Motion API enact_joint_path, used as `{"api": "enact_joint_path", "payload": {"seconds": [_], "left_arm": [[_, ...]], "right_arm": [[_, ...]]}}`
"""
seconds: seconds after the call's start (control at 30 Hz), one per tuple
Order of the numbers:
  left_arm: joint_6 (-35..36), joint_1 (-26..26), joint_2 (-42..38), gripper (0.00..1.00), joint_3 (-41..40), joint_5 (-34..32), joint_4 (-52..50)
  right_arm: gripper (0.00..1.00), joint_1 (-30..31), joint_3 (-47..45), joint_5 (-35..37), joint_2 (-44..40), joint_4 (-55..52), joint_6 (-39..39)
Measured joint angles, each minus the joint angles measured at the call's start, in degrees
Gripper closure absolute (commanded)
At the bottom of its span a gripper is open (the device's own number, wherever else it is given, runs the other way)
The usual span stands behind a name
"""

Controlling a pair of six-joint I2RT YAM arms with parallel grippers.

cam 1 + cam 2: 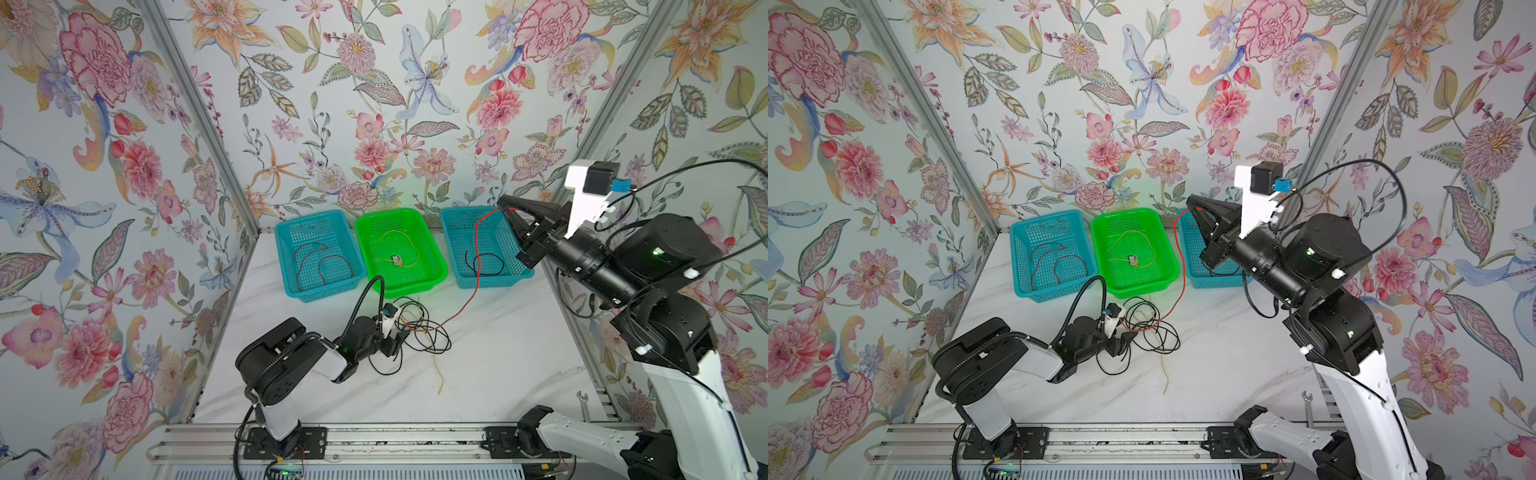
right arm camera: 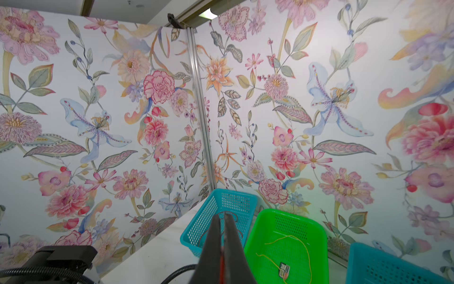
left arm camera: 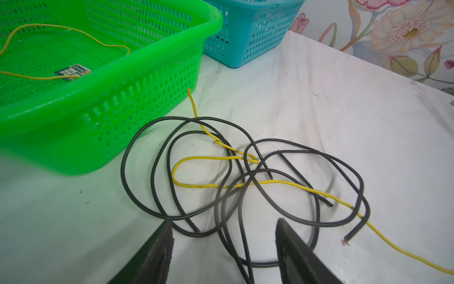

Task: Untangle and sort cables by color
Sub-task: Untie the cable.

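Pinches a red cable (image 1: 477, 257) in the right end effector (image 1: 504, 204), fingers pressed together, raised at 2 o'clock over a blue basket (image 1: 503, 279). Drapes it down into the tangle of black and yellow cables (image 1: 428, 332) mid-desk (image 1: 498, 353). Holds the left end effector (image 3: 223, 225) spread at the tangle's 9 o'clock, astride black loops.

Floral wallpaper (image 1: 374, 83) blooms in pink, orange and pale blue on white. The counter (image 1: 519, 361) is white with faint grey veins. The perforated left basket (image 1: 328, 293) and right basket (image 1: 490, 280) are teal, the middle basket (image 1: 415, 286) bright green. The black cables (image 3: 122, 172), a yellow cable (image 3: 208, 157) and a red cable (image 1: 478, 266) are plain-coloured. A small card (image 3: 73, 70) seems white and teal, though blurred.
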Motion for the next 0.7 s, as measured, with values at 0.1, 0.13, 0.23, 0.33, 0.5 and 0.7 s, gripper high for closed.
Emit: {"api": "enact_joint_path", "payload": {"seconds": [0.1, 0.13, 0.23, 0.33, 0.5, 0.7], "left_arm": [[-0.02, 0.00, -1.29, 0.22, -1.09, 0.70, 0.52], [-0.02, 0.00, -2.64, 0.18, -1.68, 1.16, 0.44], [0.52, -0.04, -9.29, 0.01, -2.93, 1.92, -0.63], [1.60, -0.11, -19.12, 0.01, -3.28, 2.51, -2.49], [5.35, -0.15, -34.91, 0.01, -3.23, 2.73, -8.61], [9.42, -0.15, -45.13, 0.01, 0.04, 3.21, -17.70]], "right_arm": [[1.00, -0.11, -0.42, 0.42, -0.98, 0.50, 0.13], [1.00, -0.35, -1.05, 0.66, -1.38, 0.87, 0.13], [1.00, -1.07, -3.98, 1.70, -1.97, 1.20, 0.13], [1.00, -2.03, -7.72, 2.36, -1.33, 1.16, 0.13], [1.00, -3.28, -13.03, 2.69, 1.88, 0.92, 0.15], [1.00, -3.37, -19.04, 0.81, 4.76, 1.31, 0.98]]}}
